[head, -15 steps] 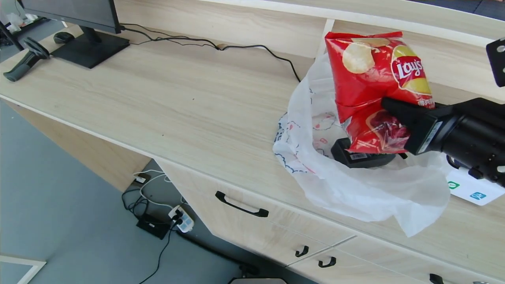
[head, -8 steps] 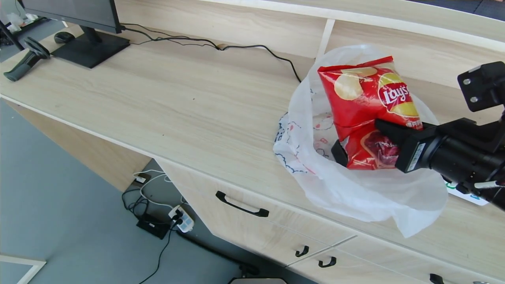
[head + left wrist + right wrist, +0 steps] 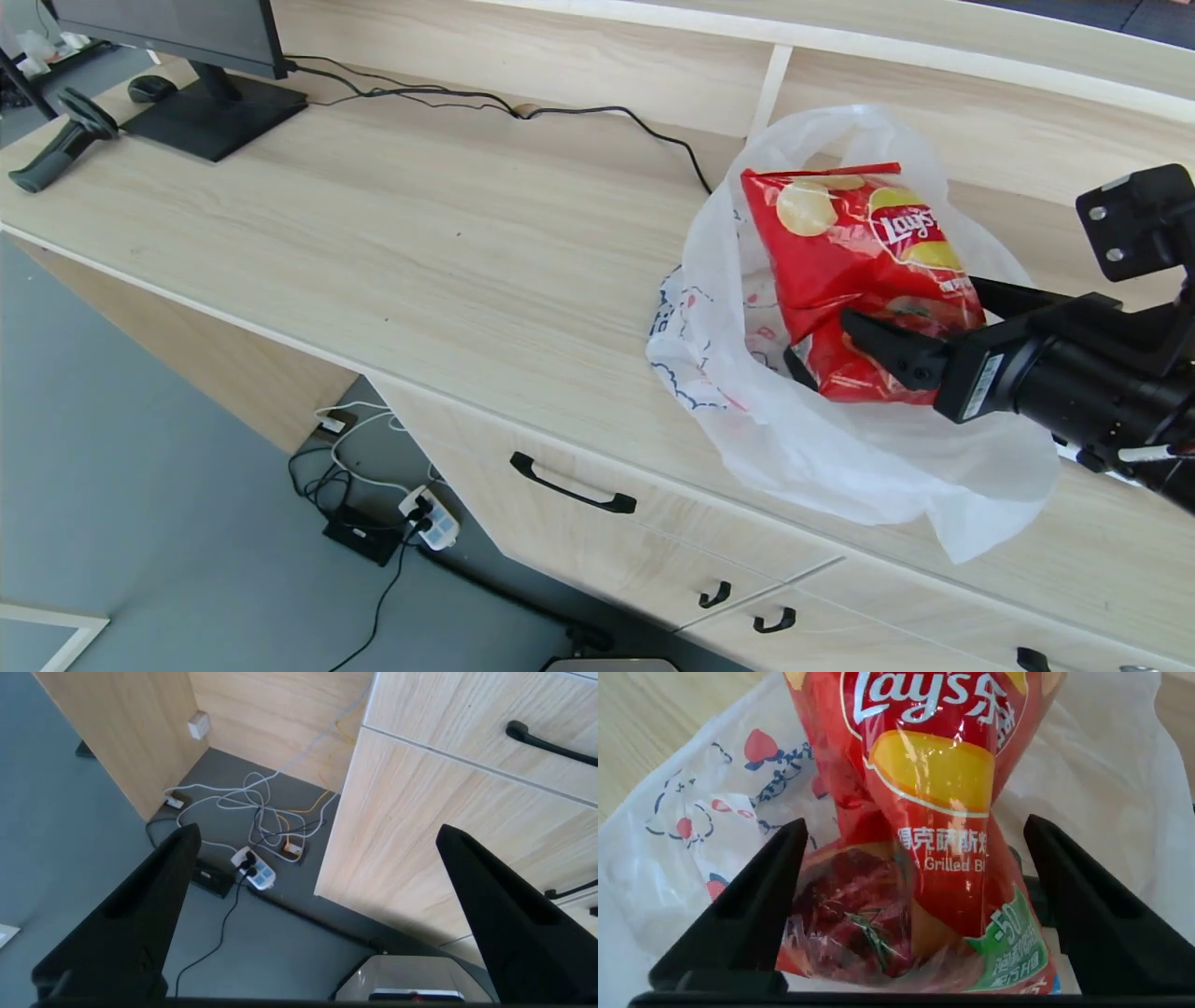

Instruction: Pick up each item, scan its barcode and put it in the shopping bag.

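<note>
Chip bag (image 3: 859,271) standing in shopping bag (image 3: 840,467) on worktop (image 3: 420,243).
Right jaws spread wide either side of its lower half, not clamping; left jaws apart too, low beside the drawers (image 3: 467,812).

You had a black monitor (image 3: 168,33) at the far left of the wooden table (image 3: 420,243), with a mouse (image 3: 149,88) just beside its stand. A black cable (image 3: 579,111) ran along the back. Below, the drawers (image 3: 597,541) had black handles (image 3: 571,486), and a white power strip (image 3: 431,525) lay among cords on the grey floor (image 3: 140,485).
</note>
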Tool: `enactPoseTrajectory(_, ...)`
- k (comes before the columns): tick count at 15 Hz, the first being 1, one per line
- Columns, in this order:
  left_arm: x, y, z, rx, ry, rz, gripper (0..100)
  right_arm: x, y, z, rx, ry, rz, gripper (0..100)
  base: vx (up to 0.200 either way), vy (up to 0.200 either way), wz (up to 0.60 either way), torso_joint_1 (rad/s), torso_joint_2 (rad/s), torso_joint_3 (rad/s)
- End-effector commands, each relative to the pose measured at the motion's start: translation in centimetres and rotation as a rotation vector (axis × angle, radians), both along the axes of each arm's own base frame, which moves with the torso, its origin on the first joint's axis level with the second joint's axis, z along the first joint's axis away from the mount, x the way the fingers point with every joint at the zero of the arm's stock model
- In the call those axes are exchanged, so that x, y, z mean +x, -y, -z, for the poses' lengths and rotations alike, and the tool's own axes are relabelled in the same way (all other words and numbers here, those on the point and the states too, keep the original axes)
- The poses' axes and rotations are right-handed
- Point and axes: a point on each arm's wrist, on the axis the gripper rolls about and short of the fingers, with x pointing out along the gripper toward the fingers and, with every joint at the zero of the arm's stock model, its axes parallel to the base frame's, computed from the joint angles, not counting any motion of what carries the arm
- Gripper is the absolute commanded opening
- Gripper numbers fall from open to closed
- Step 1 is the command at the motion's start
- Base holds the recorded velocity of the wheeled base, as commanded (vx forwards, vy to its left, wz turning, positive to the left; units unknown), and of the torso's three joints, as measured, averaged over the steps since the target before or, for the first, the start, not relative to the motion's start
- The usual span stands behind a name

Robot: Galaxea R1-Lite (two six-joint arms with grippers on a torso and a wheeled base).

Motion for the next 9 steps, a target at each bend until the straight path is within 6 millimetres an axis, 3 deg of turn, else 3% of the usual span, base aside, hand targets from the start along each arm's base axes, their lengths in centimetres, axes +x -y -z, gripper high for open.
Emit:
enactPoseTrajectory(1, 0.0, 0.0, 0.0, 0.001, -0.001, -0.001, 100, -0.3, 0.2, -0.2, 0.009, 0.016, 0.0, 100, 0.0, 0.0, 0.0, 0.0, 0.0, 0.0)
enactPoseTrajectory(3, 0.0, 0.0, 0.0, -0.001, -0.001, -0.001, 100, -1.8, 1.1, -0.2, 0.023, 0.038, 0.001, 100, 0.0, 0.0, 0.0, 0.0, 0.0, 0.0)
enactPoseTrajectory(5, 0.0, 0.0, 0.0, 0.001, -0.001, -0.001, 100, -5.1, 2.9, 1.3, 0.016, 0.034, -0.003, 100, 0.0, 0.0, 0.0, 0.0, 0.0, 0.0)
enactPoseTrajectory(6, 0.0, 0.0, 0.0, 0.001, -0.001, -0.001, 100, -6.7, 3.8, 2.6, 0.008, 0.021, -0.012, 100, 0.0, 0.0, 0.0, 0.0, 0.0, 0.0)
enactPoseTrajectory(9, 0.0, 0.0, 0.0, 0.001, -0.001, 0.001, 100, -13.2, 5.5, 8.6, -0.082, -0.015, -0.297, 100, 0.0, 0.0, 0.0, 0.0, 0.0, 0.0)
